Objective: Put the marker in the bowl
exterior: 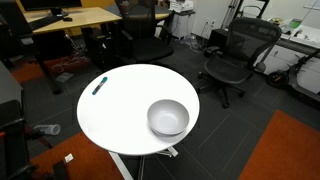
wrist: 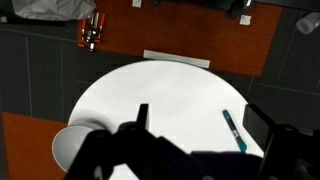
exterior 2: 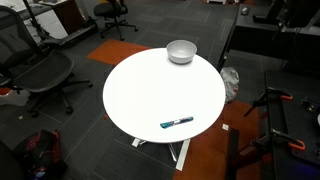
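Observation:
The teal-blue marker lies flat near the rim of the round white table. It shows in both exterior views and at the right of the wrist view. The light grey-white bowl stands empty near the opposite rim, and is partly seen low left in the wrist view. The arm is only dimly seen in the exterior views. In the wrist view my gripper hangs high above the table, fingers spread wide and empty, the marker just inside the right finger.
Black office chairs stand around the table, with another beside it. A wooden desk is at the back. Orange-brown floor mats lie under and beside the table. A red-handled tool lies on the mat.

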